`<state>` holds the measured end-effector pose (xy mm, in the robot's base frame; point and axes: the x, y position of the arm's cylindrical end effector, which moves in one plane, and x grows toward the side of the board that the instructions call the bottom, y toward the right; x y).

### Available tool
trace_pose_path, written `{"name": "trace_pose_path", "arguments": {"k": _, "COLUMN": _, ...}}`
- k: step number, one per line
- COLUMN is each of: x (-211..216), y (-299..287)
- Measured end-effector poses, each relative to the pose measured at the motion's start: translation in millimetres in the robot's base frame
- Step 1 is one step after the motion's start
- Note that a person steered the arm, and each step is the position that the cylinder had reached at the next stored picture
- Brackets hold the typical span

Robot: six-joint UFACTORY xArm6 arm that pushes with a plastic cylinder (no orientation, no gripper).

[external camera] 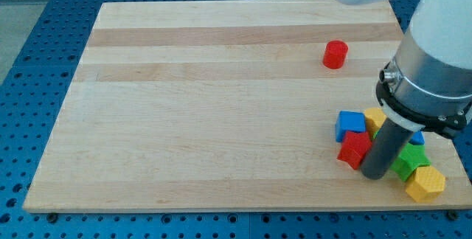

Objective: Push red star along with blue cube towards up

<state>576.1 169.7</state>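
Wooden board point(221, 106): my tip point(372, 174), no jaws, touches light, stiff red star point(354, 149) at 4 o'clock; blue cube point(350, 124) at its 12.

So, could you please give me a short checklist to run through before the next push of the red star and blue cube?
1. My tip on the board: ok, at the cluster's lower edge.
2. Tip placed below the red star: ok, just right of and under it; contact cannot tell.
3. Blue cube directly above the star, so both move together: ok, they look touching.
4. Path upward free: ok, though the red cylinder stands higher up, slightly left.
5. Neighbours kept out of the push: not ok, a yellow block and green block crowd the rod.
6. Yellow block at the board's bottom edge: ok, still on the board.
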Motion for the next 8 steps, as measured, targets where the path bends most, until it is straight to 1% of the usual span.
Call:
{"name": "trace_pose_path", "arguments": {"k": 2, "x": -74.2, "y": -10.2}}
{"name": "trace_pose_path", "arguments": {"k": 3, "x": -85.9, "y": -21.9}}
{"name": "trace_pose_path", "arguments": {"k": 4, "x": -85.8, "y": -22.8}}
{"name": "trace_pose_path", "arguments": {"k": 5, "x": -62.0, "y": -22.8}}
{"name": "trace_pose_path", "arguments": {"k": 6, "x": 3.5, "y": -16.9}}
{"name": "trace_pose_path", "arguments": {"k": 7, "x": 41.9, "y": -15.9}}
{"name": "trace_pose_path", "arguments": {"k": 8, "x": 42.7, "y": -14.6}}
